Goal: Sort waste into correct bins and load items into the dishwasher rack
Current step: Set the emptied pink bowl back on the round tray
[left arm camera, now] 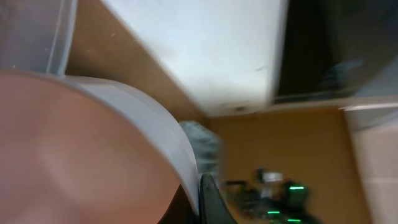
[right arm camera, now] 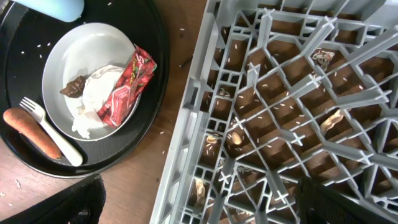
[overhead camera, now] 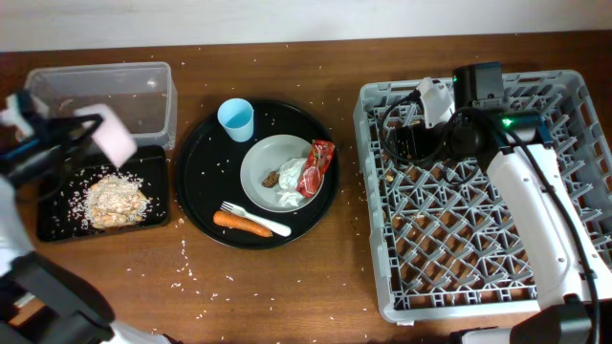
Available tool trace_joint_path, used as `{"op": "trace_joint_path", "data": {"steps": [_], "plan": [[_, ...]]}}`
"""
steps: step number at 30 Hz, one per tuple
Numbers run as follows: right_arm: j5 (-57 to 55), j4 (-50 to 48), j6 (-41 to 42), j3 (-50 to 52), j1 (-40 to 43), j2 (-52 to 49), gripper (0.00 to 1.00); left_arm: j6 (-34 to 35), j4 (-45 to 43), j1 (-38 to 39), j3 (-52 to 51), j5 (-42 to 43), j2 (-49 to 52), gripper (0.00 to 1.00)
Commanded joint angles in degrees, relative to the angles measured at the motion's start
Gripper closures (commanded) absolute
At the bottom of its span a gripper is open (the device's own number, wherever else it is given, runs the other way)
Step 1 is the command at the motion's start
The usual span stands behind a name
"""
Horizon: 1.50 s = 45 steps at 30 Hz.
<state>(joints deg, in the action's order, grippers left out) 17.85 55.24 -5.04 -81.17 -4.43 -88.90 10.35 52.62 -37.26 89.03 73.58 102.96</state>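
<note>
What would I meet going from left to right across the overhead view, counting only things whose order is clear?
First beige grain scraps → light blue cup → red snack wrapper → grey dishwasher rack.

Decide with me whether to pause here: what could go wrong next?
1. The left gripper holds the bowl tilted by the flat tray's edge; grains already litter the table, so more could miss the tray.
2. The fork lies against the carrot; lifting one may drag the other.
3. The wrapper and tissue overlap on the plate, so a pinch could take both.
</note>
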Motion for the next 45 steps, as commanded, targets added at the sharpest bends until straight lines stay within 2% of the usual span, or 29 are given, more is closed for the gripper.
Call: {"op": "trace_joint_path", "data": {"steps": [1,2,3,4,6,9,12,18,22,26,31,37,39,42,45], "plan": [[-0.48,-0.09,-0.07,-0.74,-0.04,-0.37,0.04,0.07,-3.37,14.67,2.84,-22.51,-8.13,1.0],[-0.48,-0.11,-0.09,-0.74,-0.04,-0.39,0.04,-0.26,-4.0,22.86,2.84,-32.76,-9.09,1.0],[-0.48,-0.11,-0.09,-0.74,-0.04,-0.42,0.04,-1.51,-3.93,26.49,2.84,-36.68,-9.11,1.0],[-0.48,-0.09,-0.09,-0.74,-0.04,-0.52,0.04,-4.0,-2.21,35.67,2.84,-49.88,-8.57,1.0],[-0.48,-0.11,-0.09,-0.74,-0.04,-0.52,0.04,-3.98,0.02,44.48,2.84,-66.93,-7.08,1.0],[-0.5,-0.15,-0.09,-0.74,-0.04,-0.52,0.04,-4.0,1.4,53.05,2.84,-80.21,-2.8,1.0],[-0.5,-0.13,-0.11,-0.74,-0.04,-0.52,0.04,-3.98,3.15,55.8,2.84,-82.66,2.82,1.0],[-0.5,-0.17,-0.11,-0.48,-0.04,-0.52,0.04,-3.96,6.62,55.84,2.82,-83.1,10.99,1.0],[-0.5,-0.13,-0.11,-0.37,-0.04,-0.57,0.04,-3.96,6.67,55.84,2.84,-84.48,11.45,1.0],[-0.52,-0.13,-0.11,-0.37,-0.04,-0.61,0.04,-1.84,7.43,55.84,2.73,-90.66,11.47,1.0],[-0.5,-0.11,-0.11,-0.37,-0.04,-0.61,0.04,0.76,6.01,55.84,2.73,-90.31,11.47,1.0],[-0.5,-0.04,-0.09,-0.37,-0.04,-0.61,0.04,0.76,7.78,55.89,3.96,-87.78,11.43,1.0],[-0.5,-0.07,-0.11,-0.37,-0.04,-0.61,0.04,0.74,7.58,55.56,3.8,-88.19,11.5,0.93],[-0.5,-0.04,-0.11,-0.37,-0.04,-0.61,0.04,0.74,7.54,55.41,3.8,-88.39,11.5,0.75],[-0.5,-0.04,-0.11,-0.37,-0.04,-0.61,0.04,0.76,7.52,55.41,3.8,-88.39,11.47,0.73]]}}
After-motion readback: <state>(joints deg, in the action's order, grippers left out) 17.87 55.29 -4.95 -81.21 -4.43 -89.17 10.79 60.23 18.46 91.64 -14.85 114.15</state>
